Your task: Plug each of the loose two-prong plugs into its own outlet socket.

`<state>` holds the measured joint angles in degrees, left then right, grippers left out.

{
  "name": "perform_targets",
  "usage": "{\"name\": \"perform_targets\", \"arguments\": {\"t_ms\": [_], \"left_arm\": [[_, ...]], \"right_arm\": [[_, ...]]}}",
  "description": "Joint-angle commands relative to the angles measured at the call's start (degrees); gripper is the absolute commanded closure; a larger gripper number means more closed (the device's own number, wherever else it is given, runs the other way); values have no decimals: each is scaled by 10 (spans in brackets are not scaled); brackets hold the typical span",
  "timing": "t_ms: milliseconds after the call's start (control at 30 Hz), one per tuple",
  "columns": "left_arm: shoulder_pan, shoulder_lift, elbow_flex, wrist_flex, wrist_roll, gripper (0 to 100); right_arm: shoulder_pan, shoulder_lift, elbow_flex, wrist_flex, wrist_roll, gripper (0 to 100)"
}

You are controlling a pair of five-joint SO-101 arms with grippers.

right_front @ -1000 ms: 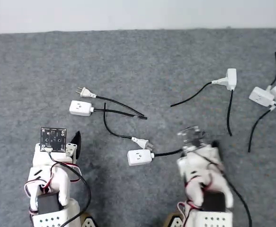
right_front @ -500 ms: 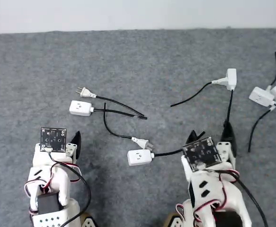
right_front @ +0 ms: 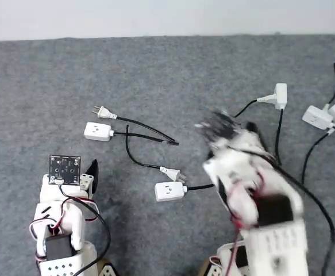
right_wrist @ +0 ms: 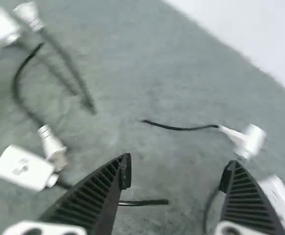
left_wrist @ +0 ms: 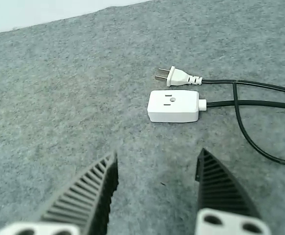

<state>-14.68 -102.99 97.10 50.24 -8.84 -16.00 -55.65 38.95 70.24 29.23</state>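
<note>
Your right gripper [right_wrist: 176, 169] and left gripper [left_wrist: 157, 156] both hang released and empty. You look to be at the grasping step. Next, pinch the plug [right_wrist: 51, 141] lying beside its socket [right_wrist: 21, 169].

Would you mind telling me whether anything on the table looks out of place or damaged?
Nothing looks damaged or spilled. The only untidy spot is where the black cords cross one another between the left outlet socket and the middle plug.

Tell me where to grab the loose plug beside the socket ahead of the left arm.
Likely best: pinch the plug across its white body, behind the prongs, coming straight down. It lies flat on the carpet, cord trailing from the other end, apart from the socket.
</note>
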Motion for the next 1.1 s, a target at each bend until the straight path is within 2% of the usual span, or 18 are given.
{"name": "perform_targets", "arguments": {"t_ms": [0, 400, 700, 1067], "left_arm": [[4, -2, -33, 3, -5, 749], [4, -2, -33, 4, -4, 748], [4, -2, -40, 14, -4, 747], [4, -2, -51, 33, -3, 747]], "right_arm": [[-51, 118, -64, 10, 46, 695], [-99, 391, -161, -36, 113, 693], [-111, 497, -206, -38, 114, 693], [-181, 589, -223, -69, 114, 692]]}}
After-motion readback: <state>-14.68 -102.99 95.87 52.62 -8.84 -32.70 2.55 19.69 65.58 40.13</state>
